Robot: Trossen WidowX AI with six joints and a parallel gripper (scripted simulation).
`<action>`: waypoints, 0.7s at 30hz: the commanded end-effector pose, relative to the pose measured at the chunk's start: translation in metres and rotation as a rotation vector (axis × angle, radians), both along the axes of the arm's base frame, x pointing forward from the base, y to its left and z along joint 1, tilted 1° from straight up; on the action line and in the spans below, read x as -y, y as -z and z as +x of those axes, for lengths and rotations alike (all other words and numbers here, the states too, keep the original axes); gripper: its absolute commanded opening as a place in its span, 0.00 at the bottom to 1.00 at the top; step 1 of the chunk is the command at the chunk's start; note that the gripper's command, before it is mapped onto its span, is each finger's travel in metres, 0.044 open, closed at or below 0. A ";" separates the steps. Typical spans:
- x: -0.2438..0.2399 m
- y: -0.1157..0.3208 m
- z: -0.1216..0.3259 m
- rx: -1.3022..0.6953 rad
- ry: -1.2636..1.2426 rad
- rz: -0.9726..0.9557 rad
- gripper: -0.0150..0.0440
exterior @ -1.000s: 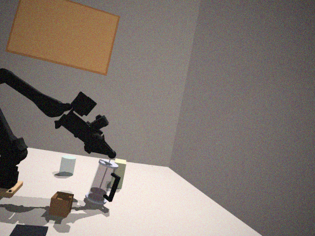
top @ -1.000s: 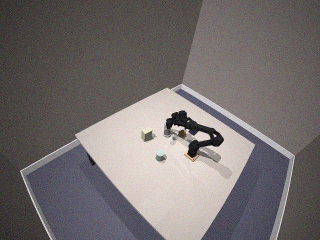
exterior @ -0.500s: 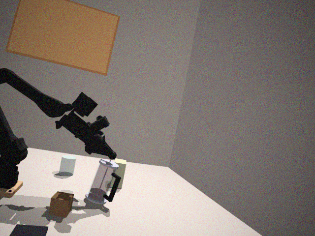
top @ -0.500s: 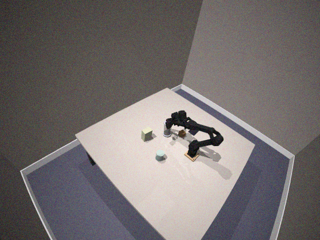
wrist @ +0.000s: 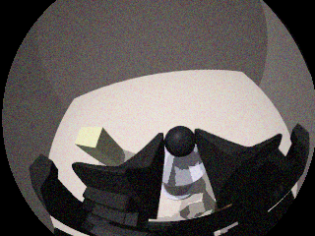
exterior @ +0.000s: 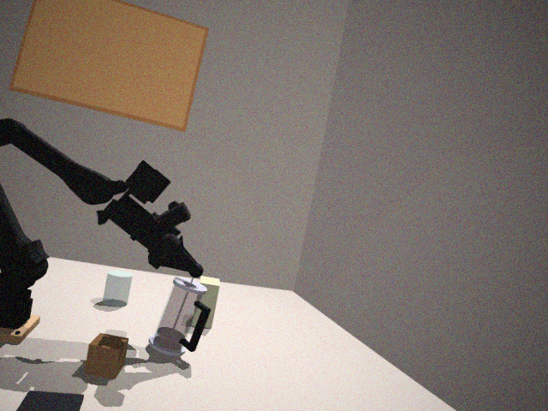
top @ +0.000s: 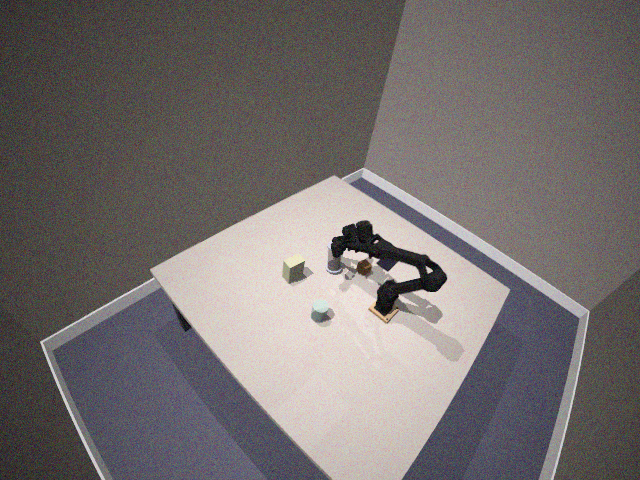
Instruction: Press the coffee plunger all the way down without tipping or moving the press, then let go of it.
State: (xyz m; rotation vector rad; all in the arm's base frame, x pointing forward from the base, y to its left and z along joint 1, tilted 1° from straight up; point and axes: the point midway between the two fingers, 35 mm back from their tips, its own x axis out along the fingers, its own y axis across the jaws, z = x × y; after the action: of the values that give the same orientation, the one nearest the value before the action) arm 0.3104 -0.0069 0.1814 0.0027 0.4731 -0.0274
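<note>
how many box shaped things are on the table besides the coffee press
2: a pale yellow box standing just behind the coffee press in the exterior view, and a small brown open box on the press's near side, toward the arm's base. None seem hidden.

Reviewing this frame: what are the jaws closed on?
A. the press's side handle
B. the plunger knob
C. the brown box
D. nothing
B: the gripper is clamped on the dark round plunger knob above the coffee press lid.

A bare test room: plain grey walls (exterior: pixel 398 176), one orange board (exterior: pixel 110 62), a pale table (top: pixel 361 387).
</note>
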 end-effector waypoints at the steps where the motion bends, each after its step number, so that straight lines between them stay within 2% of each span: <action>1: 0.000 0.001 0.000 -0.003 0.000 0.000 0.50; 12: 0.000 0.001 0.000 -0.003 0.000 0.000 0.98; 17: 0.000 -0.005 -0.001 -0.004 -0.001 0.000 1.00; 21: -0.002 -0.037 -0.012 -0.010 -0.004 -0.004 1.00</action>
State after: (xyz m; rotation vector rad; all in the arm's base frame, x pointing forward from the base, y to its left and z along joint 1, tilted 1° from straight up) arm 0.3054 -0.0053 0.1890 0.0016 0.5000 -0.0227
